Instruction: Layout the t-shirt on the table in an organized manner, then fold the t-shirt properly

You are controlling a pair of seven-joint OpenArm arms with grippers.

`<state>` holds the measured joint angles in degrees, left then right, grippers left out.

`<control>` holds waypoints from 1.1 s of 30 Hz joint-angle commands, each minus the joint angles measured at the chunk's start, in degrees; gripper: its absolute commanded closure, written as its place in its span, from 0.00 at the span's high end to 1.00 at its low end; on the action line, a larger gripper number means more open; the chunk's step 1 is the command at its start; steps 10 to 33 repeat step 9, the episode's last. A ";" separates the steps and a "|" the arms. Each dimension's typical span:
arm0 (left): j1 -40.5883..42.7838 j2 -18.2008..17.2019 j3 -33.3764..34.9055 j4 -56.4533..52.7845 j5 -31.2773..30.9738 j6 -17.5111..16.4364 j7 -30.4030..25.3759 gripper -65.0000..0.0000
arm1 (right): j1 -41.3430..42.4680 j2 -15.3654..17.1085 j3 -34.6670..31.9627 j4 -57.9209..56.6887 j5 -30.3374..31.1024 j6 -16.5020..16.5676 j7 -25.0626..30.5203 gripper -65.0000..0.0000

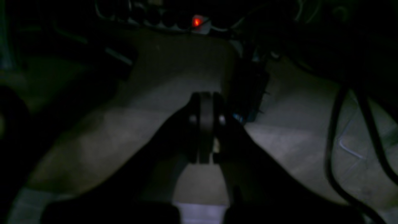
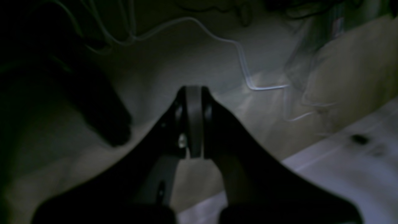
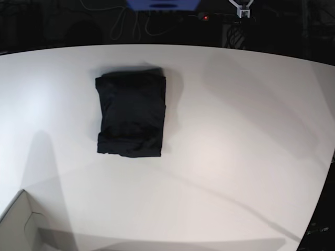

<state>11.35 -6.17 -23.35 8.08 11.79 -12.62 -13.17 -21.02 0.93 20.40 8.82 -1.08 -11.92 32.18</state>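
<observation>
The black t-shirt (image 3: 131, 114) lies folded into a compact rectangle on the white table (image 3: 235, 130), left of centre in the base view. Neither arm shows in the base view. In the dim left wrist view my left gripper (image 1: 205, 96) is shut with its fingers pressed together and nothing between them, over a grey floor. The right wrist view is just as dark: my right gripper (image 2: 193, 90) is shut and empty, also away from the shirt.
A pale cardboard box corner (image 3: 18, 227) pokes in at the table's front left. Cables (image 2: 242, 68) trail over the floor under the right wrist, a black cable (image 1: 332, 140) under the left. A red light (image 3: 205, 17) glows behind the table's far edge.
</observation>
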 commanded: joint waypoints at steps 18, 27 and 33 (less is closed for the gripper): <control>-1.99 1.47 0.28 -0.82 0.21 2.03 0.29 0.00 | 0.84 0.87 -7.26 -0.51 0.69 -1.48 0.21 0.00; -1.99 1.47 0.28 -0.82 0.21 2.03 0.29 0.00 | 0.84 0.87 -7.26 -0.51 0.69 -1.48 0.21 0.00; -1.99 1.47 0.28 -0.82 0.21 2.03 0.29 0.00 | 0.84 0.87 -7.26 -0.51 0.69 -1.48 0.21 0.00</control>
